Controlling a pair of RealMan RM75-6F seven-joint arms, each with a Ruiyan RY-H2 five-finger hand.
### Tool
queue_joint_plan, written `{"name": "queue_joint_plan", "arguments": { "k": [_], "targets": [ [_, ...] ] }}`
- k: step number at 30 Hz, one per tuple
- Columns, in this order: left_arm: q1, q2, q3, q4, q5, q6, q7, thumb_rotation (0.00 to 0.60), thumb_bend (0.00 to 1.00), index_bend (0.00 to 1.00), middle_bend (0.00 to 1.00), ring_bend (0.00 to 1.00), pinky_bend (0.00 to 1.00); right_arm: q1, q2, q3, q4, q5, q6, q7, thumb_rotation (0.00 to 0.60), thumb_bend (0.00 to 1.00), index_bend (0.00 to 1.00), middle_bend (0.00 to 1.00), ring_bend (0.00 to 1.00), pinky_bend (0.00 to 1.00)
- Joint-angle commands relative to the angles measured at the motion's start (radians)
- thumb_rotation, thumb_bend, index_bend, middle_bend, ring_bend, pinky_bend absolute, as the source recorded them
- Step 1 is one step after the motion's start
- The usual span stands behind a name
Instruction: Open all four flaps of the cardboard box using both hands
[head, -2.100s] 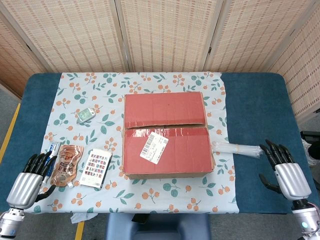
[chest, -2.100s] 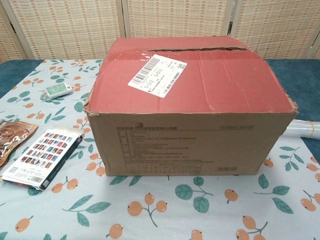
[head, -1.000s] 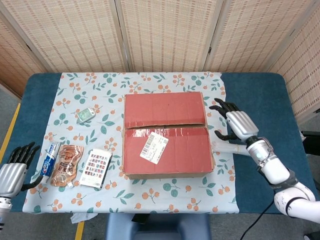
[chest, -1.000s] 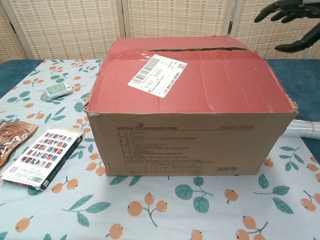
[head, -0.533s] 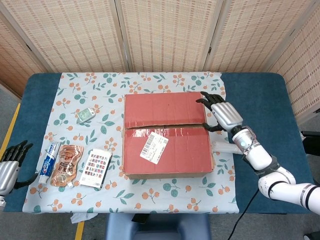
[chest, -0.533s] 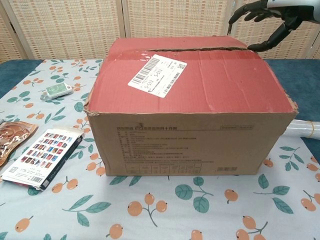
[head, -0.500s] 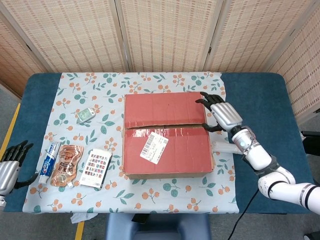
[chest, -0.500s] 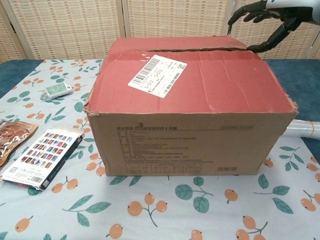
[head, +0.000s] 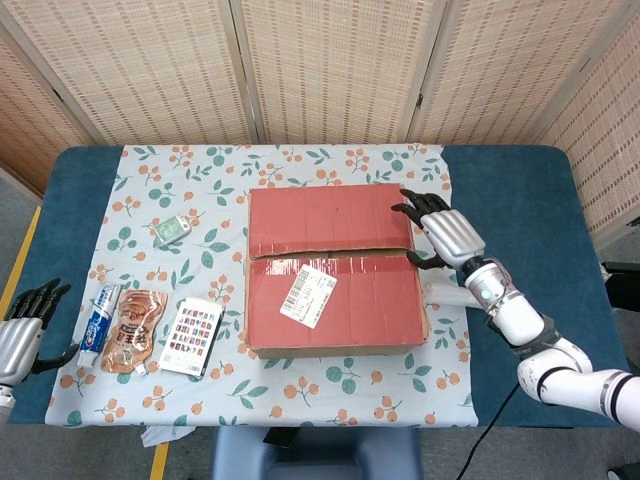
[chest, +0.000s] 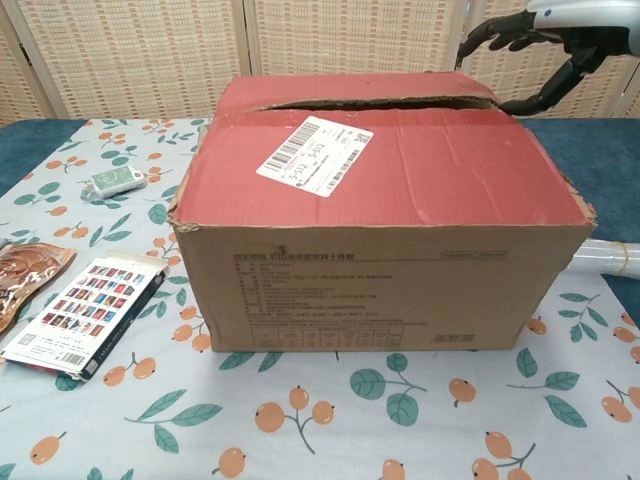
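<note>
The cardboard box (head: 330, 270) with red top flaps and a white shipping label (head: 308, 294) stands mid-table. Its far flap (chest: 350, 88) is raised slightly, and a dark gap shows along the middle seam. The near flap (chest: 400, 170) lies flat. My right hand (head: 445, 235) is at the right end of the seam, fingers spread over the far flap's corner and thumb at the seam edge; in the chest view this right hand (chest: 560, 25) hovers above that corner. My left hand (head: 20, 335) is far off at the table's left front edge, fingers apart and empty.
Left of the box lie a toothpaste tube (head: 95, 325), a brown pouch (head: 132, 330), a flat printed packet (head: 190, 335) and a small green item (head: 171, 231). A clear plastic roll (chest: 605, 255) lies right of the box, under my right forearm.
The right hand came up from the table's front right to the seam's right end. The far flap has lifted a little and the seam gap has widened. The left hand drew back left.
</note>
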Motion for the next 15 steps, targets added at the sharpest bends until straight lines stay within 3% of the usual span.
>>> {"name": "queue_joint_plan", "arguments": {
  "k": [1,15],
  "targets": [
    [0.002,-0.002,-0.002,0.004,0.001,0.007,-0.016,0.6,0.34,0.06,0.01,0.0,0.0,0.015,-0.031,-0.005,0.032,0.017,0.0,-0.019,0.6,0.42,0.13,0.0,0.0,0.0],
    [0.018,0.009,-0.001,0.035,0.014,0.035,-0.11,0.6,0.34,0.07,0.01,0.0,0.0,0.083,-0.089,0.022,0.099,0.076,-0.006,-0.061,0.6,0.42,0.13,0.0,0.0,0.0]
  ]
}}
